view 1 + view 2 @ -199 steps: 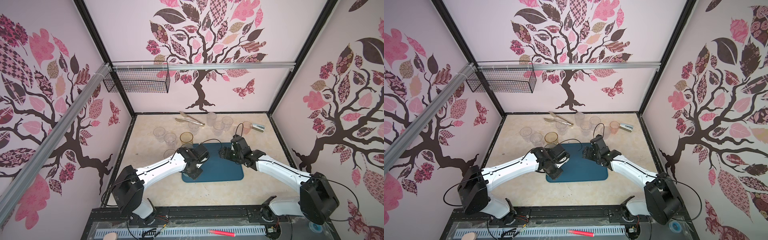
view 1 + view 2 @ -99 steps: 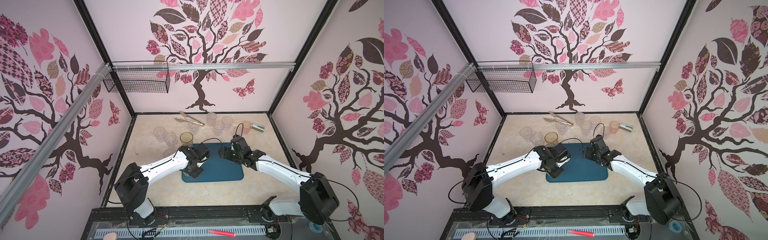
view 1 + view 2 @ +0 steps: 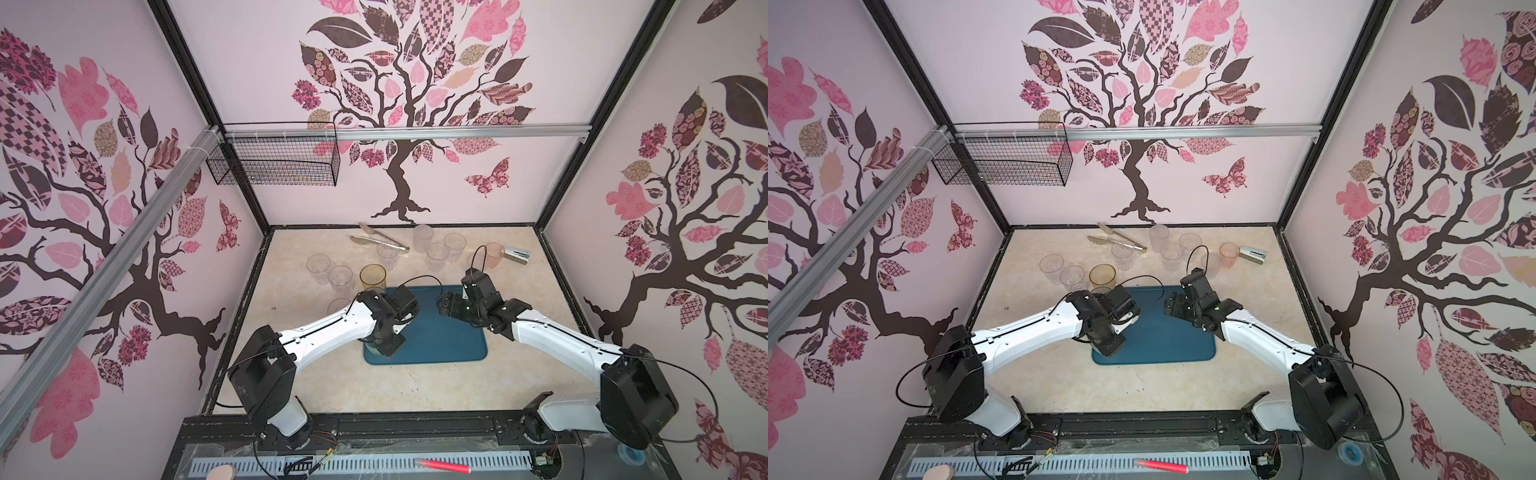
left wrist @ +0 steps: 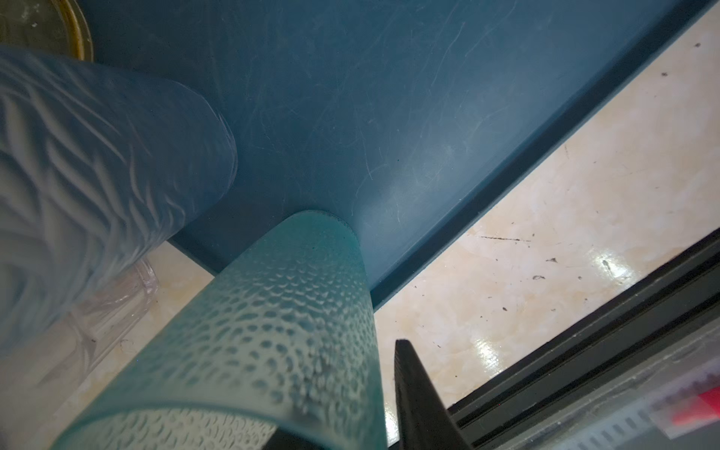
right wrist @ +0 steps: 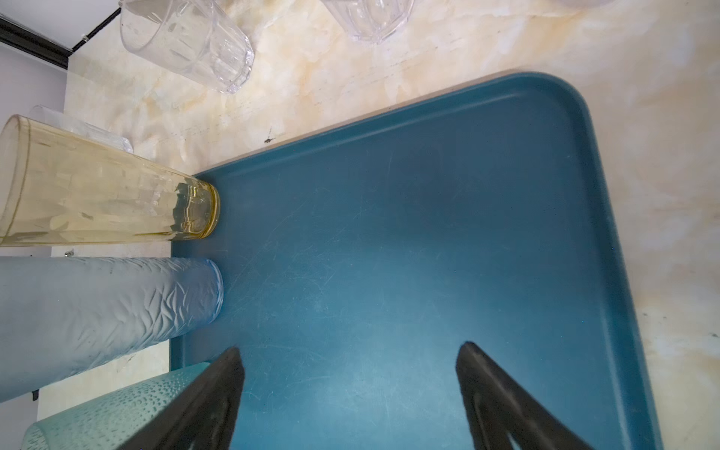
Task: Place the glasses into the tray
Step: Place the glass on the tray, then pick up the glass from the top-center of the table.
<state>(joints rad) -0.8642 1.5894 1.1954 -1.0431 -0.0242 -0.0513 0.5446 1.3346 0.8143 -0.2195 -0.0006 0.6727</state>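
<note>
Left hand newly ajar around dotted glass on tray; right hand wide open, empty.

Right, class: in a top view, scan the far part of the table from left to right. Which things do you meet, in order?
Leftmost clear glass → amber glass → pink glass → stapler. The tongs and middle clear glasses overlap, so they are left out.
</note>
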